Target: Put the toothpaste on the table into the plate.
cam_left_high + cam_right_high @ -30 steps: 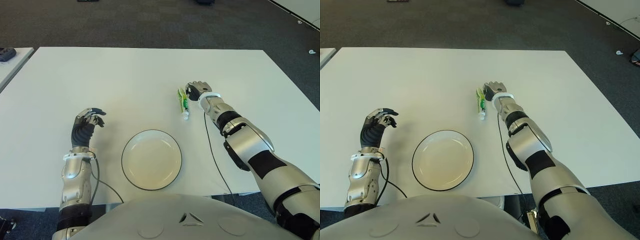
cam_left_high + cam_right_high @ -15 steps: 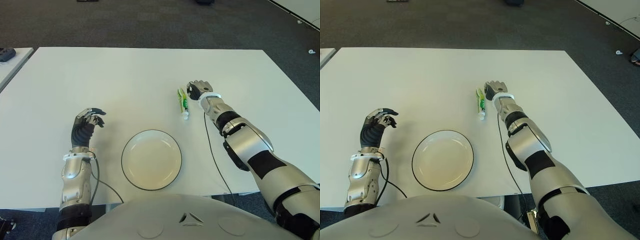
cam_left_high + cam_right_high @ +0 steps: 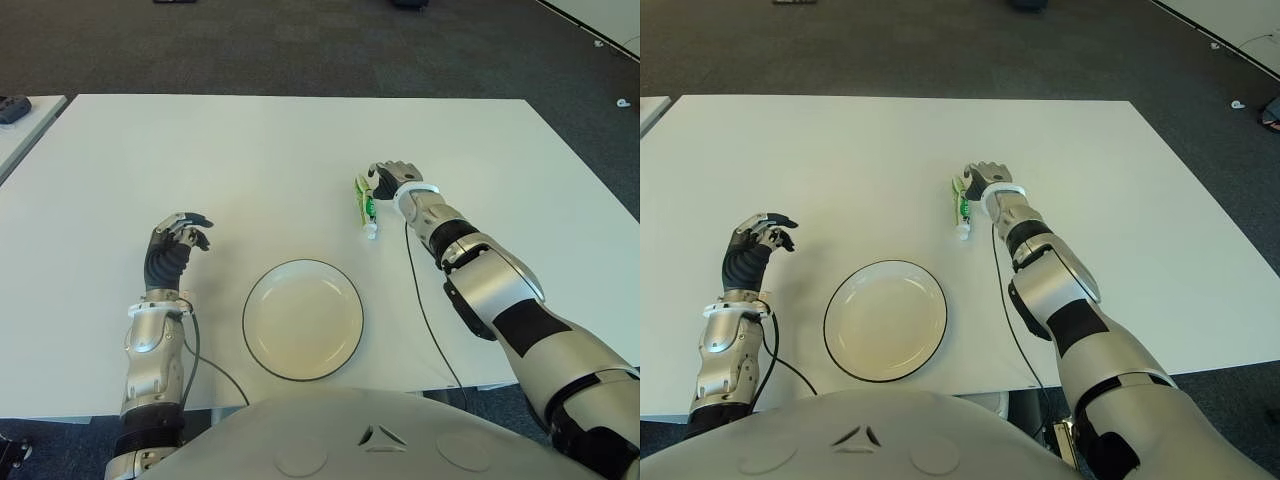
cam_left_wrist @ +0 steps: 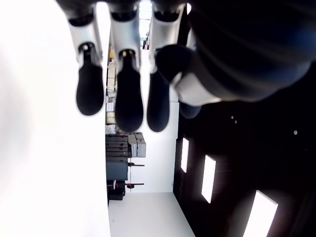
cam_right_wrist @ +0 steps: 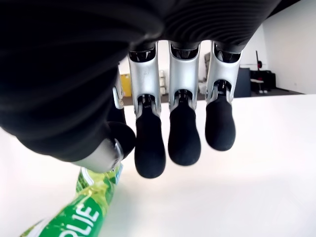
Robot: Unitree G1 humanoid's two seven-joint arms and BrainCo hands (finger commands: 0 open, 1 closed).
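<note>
- Toothpaste (image 3: 366,206) lies flat on the table (image 3: 250,150) in the left eye view, at about one o'clock from the plate (image 3: 303,319) and well apart from it. My right hand (image 3: 393,177) shows just beside its far end, at its three o'clock. I judge I am in the reach-and-grasp step; nothing is lifted yet.
- Right eye view: same layout. My left hand (image 3: 755,243) shows idle at about ten o'clock from the plate, fingers loosely curled around nothing.
- Right wrist view: this shows what the head views cannot. The right fingers (image 5: 183,133) hang relaxed and gapped, holding nothing, with the thumb just above the green tube; I cannot tell whether it touches.
- Left wrist view: left fingertips (image 4: 128,96) dangle, nothing between them.
- Next, I judge, the right fingers must close across the tube, lift it, and carry it toward seven o'clock to the plate.
</note>
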